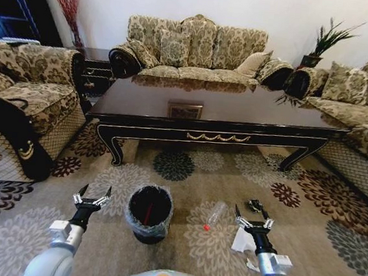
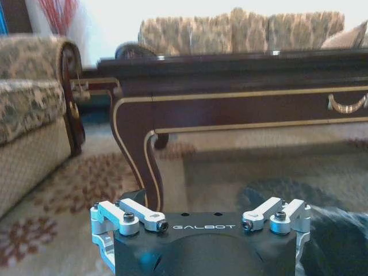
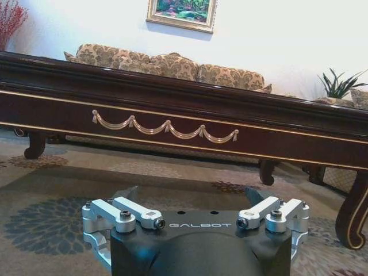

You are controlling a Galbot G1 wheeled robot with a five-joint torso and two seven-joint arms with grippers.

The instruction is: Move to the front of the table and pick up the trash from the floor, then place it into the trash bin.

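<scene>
Our right end effector (image 1: 254, 216): fingers spread, empty, well above carpet and white paper (image 1: 243, 240). Bottle w/ red cap (image 1: 215, 215) lies beside it, dark wad (image 1: 254, 205) just past tips. We think it hangs there to reach trash quick.
Our left end effector (image 1: 91, 196): spread too, empty, moving, left of trash bin (image 1: 149, 213). Bin sits between arms, so drop is short.
Table (image 1: 212, 111) stands farther ahead.

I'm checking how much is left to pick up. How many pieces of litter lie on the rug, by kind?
Clear plastic bottle with red cap: 1
White crumpled paper pieces: 2
Small dark wad: 1
Total: 4, all on the rug right of the round black trash bin, near the right gripper.
</scene>
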